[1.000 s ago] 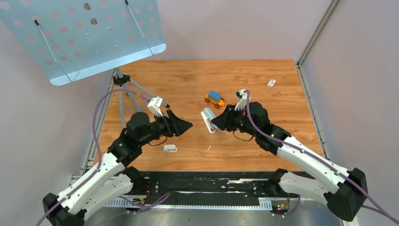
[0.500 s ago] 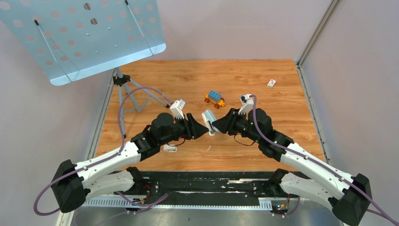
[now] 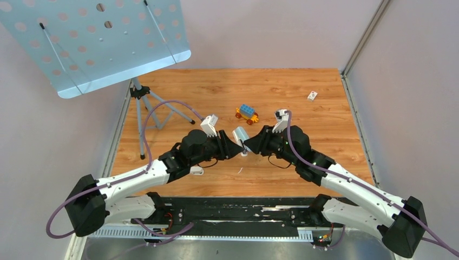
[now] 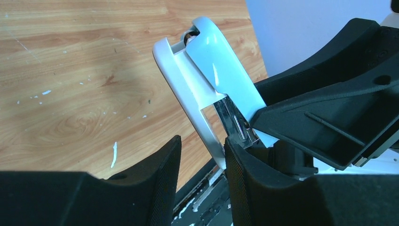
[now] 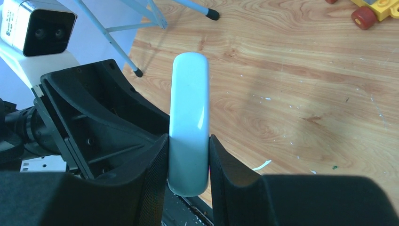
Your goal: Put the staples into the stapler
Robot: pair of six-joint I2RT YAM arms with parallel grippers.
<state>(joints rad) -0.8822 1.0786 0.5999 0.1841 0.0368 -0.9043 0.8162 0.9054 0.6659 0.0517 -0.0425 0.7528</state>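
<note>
Nearest the arm bases, a small pale grey strip that I take to be the staples (image 3: 196, 170) lies on the tabletop (image 3: 216, 86). It sits just beside the left forearm and has not been picked up.

Past it, the two arms meet in mid-air over the middle of the wood. The right gripper (image 3: 248, 145) has its fingers (image 5: 150, 179) pinching the stapler (image 3: 239, 138) by the sides of its light blue top, holding it off the surface. The left gripper (image 3: 236, 149) has its fingers (image 4: 155, 179) spread, one on each side of the free end of the stapler's white base. A clear gap shows on one side, so nothing is clamped there. From the left wrist, base and top stand a little apart, hinged at the far end, and the metal magazine (image 4: 233, 120) shows between them.

The step in hand looks like opening the stapler. To do it well, the left fingers should close on the white base alone, clear of the magazine. They should then swing it away along the hinge's arc rather than pull straight. The right grip must hold firm so the smooth top cannot slip. The stapler needs to open wide enough for the strip to drop in.

Farther back sit a toy brick car (image 3: 246, 112), a small white box (image 3: 312, 95) and a music stand (image 3: 108, 54).
</note>
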